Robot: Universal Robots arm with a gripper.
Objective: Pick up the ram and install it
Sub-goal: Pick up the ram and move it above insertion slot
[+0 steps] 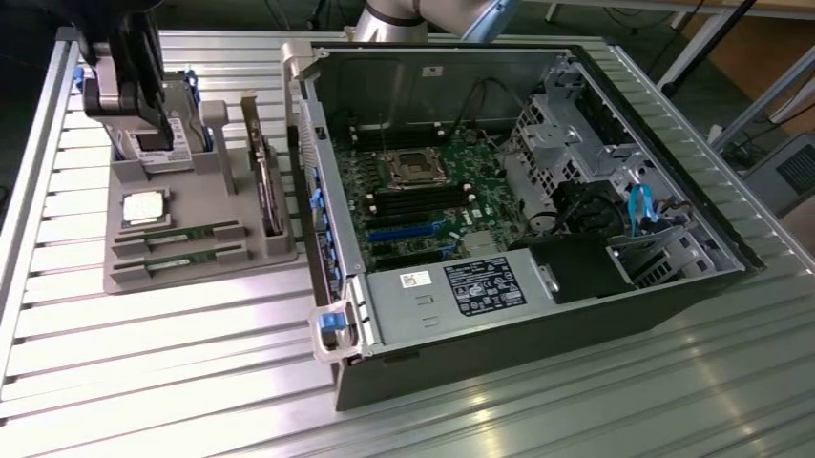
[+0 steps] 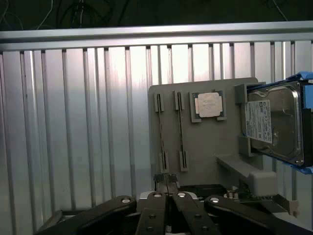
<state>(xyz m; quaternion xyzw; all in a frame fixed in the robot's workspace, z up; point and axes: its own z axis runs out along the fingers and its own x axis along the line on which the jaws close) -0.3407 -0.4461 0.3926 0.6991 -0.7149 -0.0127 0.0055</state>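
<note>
I'm on the approach step: my tool (image 2: 167, 190) hangs clenched and empty over the tray (image 1: 166, 280) on the desk (image 1: 153, 363), where the ram (image 1: 177, 235) lies slotted beside its twin (image 1: 177, 256). I judge that grasping it calls for opening up and squaring to the stick.

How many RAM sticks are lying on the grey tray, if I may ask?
2. The first ram stick lies in the grey tray next to the processor chip; the second ram stick lies parallel beside it, nearer the tray's edge. None seems hidden.
</note>
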